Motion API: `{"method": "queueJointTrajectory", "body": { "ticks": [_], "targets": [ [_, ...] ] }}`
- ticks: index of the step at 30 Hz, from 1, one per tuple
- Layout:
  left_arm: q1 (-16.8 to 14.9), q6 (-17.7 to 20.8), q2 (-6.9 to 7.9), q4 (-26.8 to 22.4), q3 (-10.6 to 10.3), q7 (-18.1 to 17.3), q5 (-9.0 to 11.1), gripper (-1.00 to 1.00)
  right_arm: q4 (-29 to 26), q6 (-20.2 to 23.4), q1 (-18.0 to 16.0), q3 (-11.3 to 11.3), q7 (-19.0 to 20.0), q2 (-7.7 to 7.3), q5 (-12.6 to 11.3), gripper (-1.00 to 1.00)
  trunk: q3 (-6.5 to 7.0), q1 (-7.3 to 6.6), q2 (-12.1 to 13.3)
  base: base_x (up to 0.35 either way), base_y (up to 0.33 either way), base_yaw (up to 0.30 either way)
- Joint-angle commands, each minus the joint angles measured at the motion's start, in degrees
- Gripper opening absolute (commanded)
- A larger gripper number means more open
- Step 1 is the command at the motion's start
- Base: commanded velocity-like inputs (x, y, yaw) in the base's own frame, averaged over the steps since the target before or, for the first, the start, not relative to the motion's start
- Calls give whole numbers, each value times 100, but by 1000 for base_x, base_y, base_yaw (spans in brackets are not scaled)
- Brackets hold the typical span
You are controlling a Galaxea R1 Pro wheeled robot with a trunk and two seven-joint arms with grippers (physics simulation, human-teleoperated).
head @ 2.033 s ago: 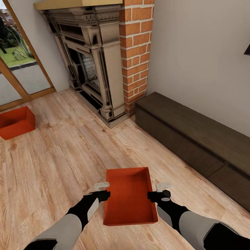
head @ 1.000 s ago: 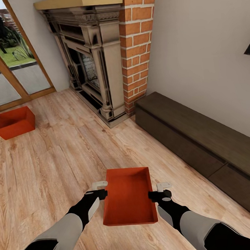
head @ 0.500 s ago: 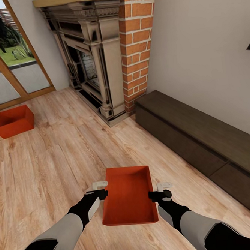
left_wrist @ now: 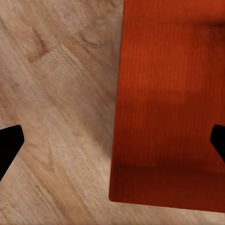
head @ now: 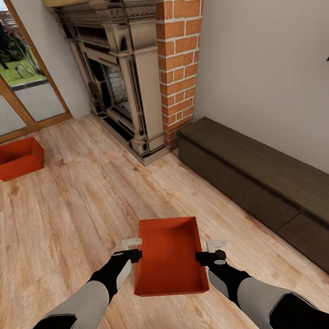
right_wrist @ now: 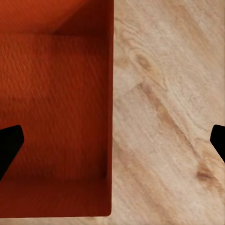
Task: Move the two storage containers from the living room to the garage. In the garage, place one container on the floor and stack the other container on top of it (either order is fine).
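While the wood-plank floor (head: pixel 64 212) spreads wide and the fireplace (head: pixel 123 78) stands at twelve o'clock, one storage container (head: pixel 168 257) sits at six o'clock and the other container (head: pixel 15 158) at ten. Left gripper (head: pixel 132 249) and right gripper (head: pixel 213 249) straddle the near one's side walls, jaws apart.

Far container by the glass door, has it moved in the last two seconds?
No. The far container keeps its spot relative to the fireplace; both drifted slightly together in the head view, so the camera moved.
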Motion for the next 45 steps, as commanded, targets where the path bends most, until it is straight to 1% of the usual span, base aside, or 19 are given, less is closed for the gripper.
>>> {"method": "queueJointTrajectory", "body": {
  "ticks": [1, 17, 26, 34, 39, 42, 45],
  "targets": [
    [-2, 33, 0, -12, -1, 21, 20, 100, 2, -23, -3, 50, -14, -1, -61, 100, -22, 22, -43, 0, 0, 0],
    [0, 36, 7, -3, -1, 21, 28, 100, 0, -23, -4, 51, 48, -5, -61, 100, -309, 374, -685, 0, 0, 0],
    [0, -21, 6, -12, 0, 53, 11, 100, 1, -23, -4, 51, 48, -5, -53, 100, -309, 374, -685, 9, 0, 0],
    [0, -1, 7, -12, -1, 108, 11, 100, 0, -21, -5, 52, 48, -5, -57, 100, -309, 374, -685, 275, 0, 0],
    [0, 22, 1, -5, -1, 91, 11, 100, 0, 54, -6, 52, 48, -10, -61, 100, -309, 374, -685, 83, 0, 0],
    [-2, 54, 4, 7, -4, 45, 31, 100, 0, 363, -9, 52, 48, -13, -59, 100, -309, 374, -685, 16, 0, 0],
    [0, 286, 6, 21, -2, 24, 51, 100, -46, 1032, -11, 45, 48, -13, -54, 100, -309, 374, -685, 5, 0, 0]
  ]
}}
